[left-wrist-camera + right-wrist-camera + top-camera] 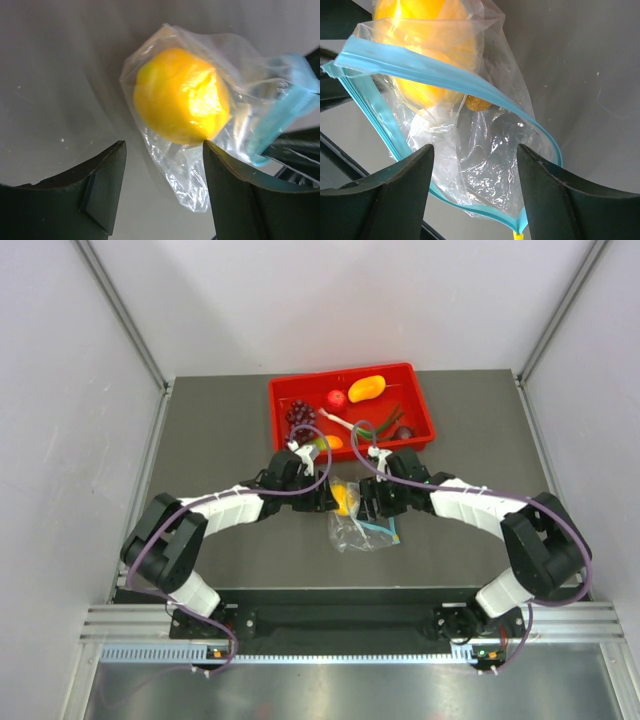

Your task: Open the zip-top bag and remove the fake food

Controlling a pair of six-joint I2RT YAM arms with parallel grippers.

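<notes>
Grey matte table (208,481) fills the space between pale walls, and both arms reach inward to its middle. The zip-top bag (362,527) lies crumpled there, directly between the left gripper (325,496) and the right gripper (373,502).

From the left wrist, the left gripper (164,145) has its fingers (107,185) spread wide and pinches nothing. The yellow lemon (180,95) sits inside the clear plastic just ahead of the fingertips, close to the right-hand finger; whether they touch cannot be told.

From the right wrist, the right gripper (474,150) is likewise spread, with loose bag film (480,170) lying between and beyond its fingers (395,195). The teal zip strip (445,77) is parted into a gaping loop ahead of them, and the lemon (430,50) rests in the bag beyond that loop.

Past both grippers, on the far side, stands a red tray (425,405) with the mango-shaped fruit (367,388) and a dark maroon piece (403,432) in it.
</notes>
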